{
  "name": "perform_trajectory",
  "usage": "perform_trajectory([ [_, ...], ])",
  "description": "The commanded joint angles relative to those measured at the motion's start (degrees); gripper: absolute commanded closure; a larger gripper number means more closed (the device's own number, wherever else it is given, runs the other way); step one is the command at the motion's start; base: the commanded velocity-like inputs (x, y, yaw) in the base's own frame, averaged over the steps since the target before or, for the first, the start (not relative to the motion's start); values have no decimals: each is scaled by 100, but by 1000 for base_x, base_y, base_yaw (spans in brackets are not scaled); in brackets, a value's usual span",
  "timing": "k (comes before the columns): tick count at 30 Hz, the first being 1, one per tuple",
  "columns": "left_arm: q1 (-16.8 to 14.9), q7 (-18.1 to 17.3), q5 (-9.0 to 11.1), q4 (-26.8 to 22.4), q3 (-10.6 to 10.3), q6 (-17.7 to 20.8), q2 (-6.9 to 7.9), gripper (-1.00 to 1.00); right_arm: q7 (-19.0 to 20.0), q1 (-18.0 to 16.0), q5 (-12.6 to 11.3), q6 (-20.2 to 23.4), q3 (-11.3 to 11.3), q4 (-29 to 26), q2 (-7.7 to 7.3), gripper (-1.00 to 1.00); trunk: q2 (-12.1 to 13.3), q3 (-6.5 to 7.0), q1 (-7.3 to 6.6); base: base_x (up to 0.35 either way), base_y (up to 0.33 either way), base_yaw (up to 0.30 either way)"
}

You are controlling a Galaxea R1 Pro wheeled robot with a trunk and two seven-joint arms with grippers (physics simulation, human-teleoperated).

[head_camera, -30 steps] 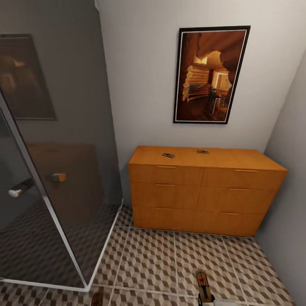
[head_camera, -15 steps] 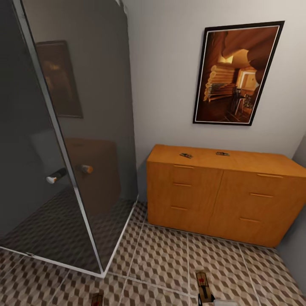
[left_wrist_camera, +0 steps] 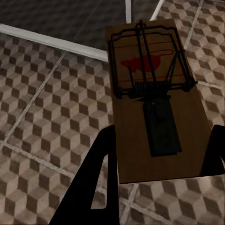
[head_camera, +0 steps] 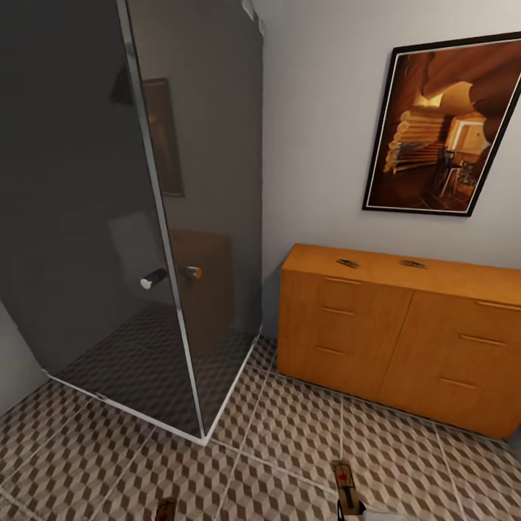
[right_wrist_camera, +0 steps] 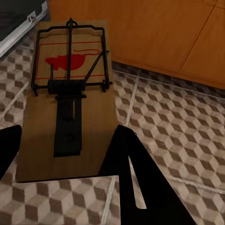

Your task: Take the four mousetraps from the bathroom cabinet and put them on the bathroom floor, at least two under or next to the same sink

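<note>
Carrying two mousetraps, one per arm, above the bathroom floor [head_camera: 289,441]. Left gripper [left_wrist_camera: 154,154] is pinching a mousetrap [left_wrist_camera: 154,103] by its edges, dark fingers [left_wrist_camera: 93,178] on either side of the wooden base, spring bar facing up. Right gripper [right_wrist_camera: 65,154] is pinching the second trap [right_wrist_camera: 70,103] the same way, its far end pointing toward the cabinet [right_wrist_camera: 140,33]. Holding by the side edges is probably keeping the wire parts free and the boards level for setting down flat.

Head camera is showing both held traps at the lower edge of the picture, the right one [head_camera: 346,488] more fully than the left one [head_camera: 166,509]. Two further traps are lying on the cabinet top near its back edge, one toward the left corner [head_camera: 347,263], one nearer the middle [head_camera: 413,264], well apart. Glass shower enclosure [head_camera: 145,217] is standing just beside the cabinet's left end; framed picture [head_camera: 452,123] is hanging above.

Judgement: half fetched, none placed yet; sink still to be located.
</note>
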Motion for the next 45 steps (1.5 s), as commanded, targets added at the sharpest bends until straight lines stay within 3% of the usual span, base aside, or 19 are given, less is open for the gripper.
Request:
perform_trajectory([
  [1,-6,33,33,6,-49,-19,1,100,5,-3,-73,-22,52,3,1,100,-3,-6,-1,-10,0,267],
  [45,-6,33,33,6,-50,-25,1,100,10,-3,-68,-14,53,5,5,100,-3,-6,-1,-1,0,267],
])
